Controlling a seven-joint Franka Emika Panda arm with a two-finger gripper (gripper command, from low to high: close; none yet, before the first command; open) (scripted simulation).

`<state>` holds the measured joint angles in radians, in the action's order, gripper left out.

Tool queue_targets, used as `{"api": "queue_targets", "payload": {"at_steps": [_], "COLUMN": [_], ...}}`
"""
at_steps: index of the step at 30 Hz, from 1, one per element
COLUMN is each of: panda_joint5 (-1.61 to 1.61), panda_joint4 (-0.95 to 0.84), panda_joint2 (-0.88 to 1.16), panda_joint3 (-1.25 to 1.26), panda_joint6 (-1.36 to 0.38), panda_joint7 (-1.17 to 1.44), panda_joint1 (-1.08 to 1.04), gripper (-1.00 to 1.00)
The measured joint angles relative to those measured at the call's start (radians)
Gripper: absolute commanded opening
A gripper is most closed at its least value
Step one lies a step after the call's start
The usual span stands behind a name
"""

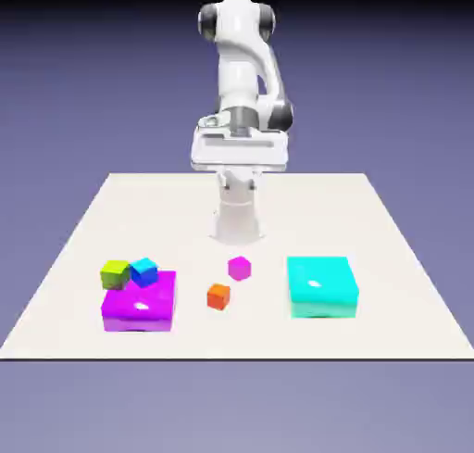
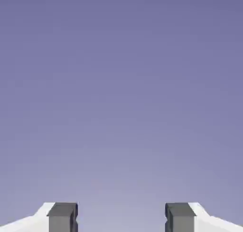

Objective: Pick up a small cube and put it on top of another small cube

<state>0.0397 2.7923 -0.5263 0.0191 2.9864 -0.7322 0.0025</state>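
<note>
Several small cubes lie on the white table (image 1: 370, 220) in the exterior view: a small magenta cube (image 1: 240, 268) near the middle, an orange cube (image 1: 218, 296) just in front of it, and a green cube (image 1: 116, 273) beside a blue cube (image 1: 143, 271) on the exterior view's left. My gripper (image 1: 239, 162) hangs high above the table's far part, well away from every cube. In the hand view the gripper (image 2: 121, 219) is open, its grey fingertips (image 2: 62, 217) wide apart with only the plain backdrop between them.
A large magenta block (image 1: 140, 303) sits at the exterior view's front left, with the green and blue cubes at its far left corner. At the front right stands a large cyan block (image 1: 321, 287). The robot's base (image 1: 238, 221) rises behind the small magenta cube.
</note>
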Motion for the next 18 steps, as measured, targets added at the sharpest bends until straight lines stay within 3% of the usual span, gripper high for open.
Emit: {"api": "queue_targets", "payload": {"at_steps": [18], "panda_joint5": [0.592], "panda_joint4": [-0.264], "panda_joint2": [0.652], "panda_joint3": [0.285], "panda_joint6": [-0.755], "panda_joint7": [0.131], "panda_joint1": [-0.141], "gripper": [0.0]}}
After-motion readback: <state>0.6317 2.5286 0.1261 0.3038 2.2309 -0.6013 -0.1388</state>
